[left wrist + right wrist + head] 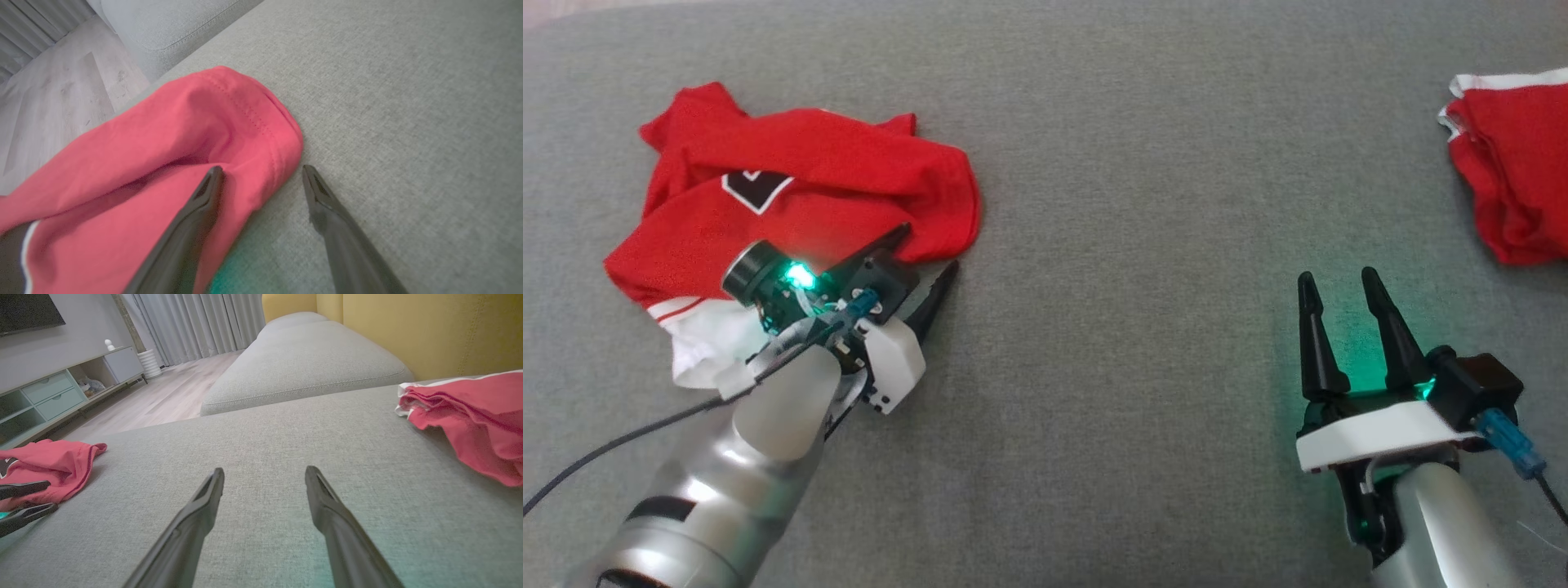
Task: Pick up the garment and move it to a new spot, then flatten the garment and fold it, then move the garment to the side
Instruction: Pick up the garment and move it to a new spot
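A crumpled red garment (792, 188) with a black-and-white mark and a white part lies at the left of the grey cushion (1127, 245). My left gripper (929, 248) is open at the garment's right hem. In the left wrist view one finger lies over the red cloth (163, 134) and the other over bare cushion, so the left gripper (261, 171) straddles the hem corner without closing on it. My right gripper (1338, 276) stands open over bare cushion at the lower right, holding nothing. The right wrist view shows the right gripper (264, 473) and the garment (53, 461) far to its left.
A second red garment (1515, 163) with white trim lies bunched at the right edge, also seen as a red heap (470, 416). Beyond the cushion are a wooden floor (171, 396), another grey cushion (306, 363), a yellow backrest (429, 330) and a cabinet (49, 396).
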Motion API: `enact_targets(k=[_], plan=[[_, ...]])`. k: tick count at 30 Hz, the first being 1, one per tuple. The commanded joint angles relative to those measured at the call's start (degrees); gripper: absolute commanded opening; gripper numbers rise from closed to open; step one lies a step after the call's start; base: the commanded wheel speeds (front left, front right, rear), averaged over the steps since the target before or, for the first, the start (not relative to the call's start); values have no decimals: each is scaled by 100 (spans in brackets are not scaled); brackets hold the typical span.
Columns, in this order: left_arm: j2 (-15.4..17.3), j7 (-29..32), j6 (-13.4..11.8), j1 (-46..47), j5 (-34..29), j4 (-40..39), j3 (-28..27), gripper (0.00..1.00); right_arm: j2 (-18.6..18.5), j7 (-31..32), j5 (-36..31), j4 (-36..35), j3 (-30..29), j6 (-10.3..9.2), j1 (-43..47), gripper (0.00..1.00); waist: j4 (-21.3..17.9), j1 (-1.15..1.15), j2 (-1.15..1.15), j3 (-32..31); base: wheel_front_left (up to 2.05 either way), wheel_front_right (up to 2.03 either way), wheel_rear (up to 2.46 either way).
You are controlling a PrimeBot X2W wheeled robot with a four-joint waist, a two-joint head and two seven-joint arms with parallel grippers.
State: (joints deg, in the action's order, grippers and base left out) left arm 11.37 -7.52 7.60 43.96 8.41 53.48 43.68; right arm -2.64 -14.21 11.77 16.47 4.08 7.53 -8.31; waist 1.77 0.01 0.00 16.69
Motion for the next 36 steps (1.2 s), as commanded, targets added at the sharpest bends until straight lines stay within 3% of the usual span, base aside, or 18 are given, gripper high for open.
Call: enact_targets(k=[1, 5, 7, 15, 25, 36], plan=[[209, -45, -12, 289, 111, 22, -83, 100, -24, -79, 43, -189, 130, -4, -159, 100, -62, -1, 0, 32, 0, 0, 0], [191, -75, -12, 355, 212, 205, 34, 100, -24, -79, 62, -171, 159, -4, -164, 100, -112, -1, 0, 26, 0, 0, 0], [159, -169, -11, 407, 301, 282, 57, 0, -24, -79, 73, -160, 163, -4, -172, 100, -134, -1, 0, 4, 0, 0, 0], [48, -710, -28, 545, 684, 45, -234, 0, -24, -79, 140, -68, 209, -4, -108, 100, -234, -1, 0, -376, 0, 0, 0], [253, -746, -17, 728, 1164, -1817, -827, 0, -24, -79, 331, 8, 327, -4, 64, 100, -484, -1, 0, -916, 0, 0, 0], [549, -46, -12, 559, 1591, -3270, -545, 0, -24, -79, 665, -28, 507, -4, 87, 100, -941, -1, 0, -1052, 0, 0, 0]])
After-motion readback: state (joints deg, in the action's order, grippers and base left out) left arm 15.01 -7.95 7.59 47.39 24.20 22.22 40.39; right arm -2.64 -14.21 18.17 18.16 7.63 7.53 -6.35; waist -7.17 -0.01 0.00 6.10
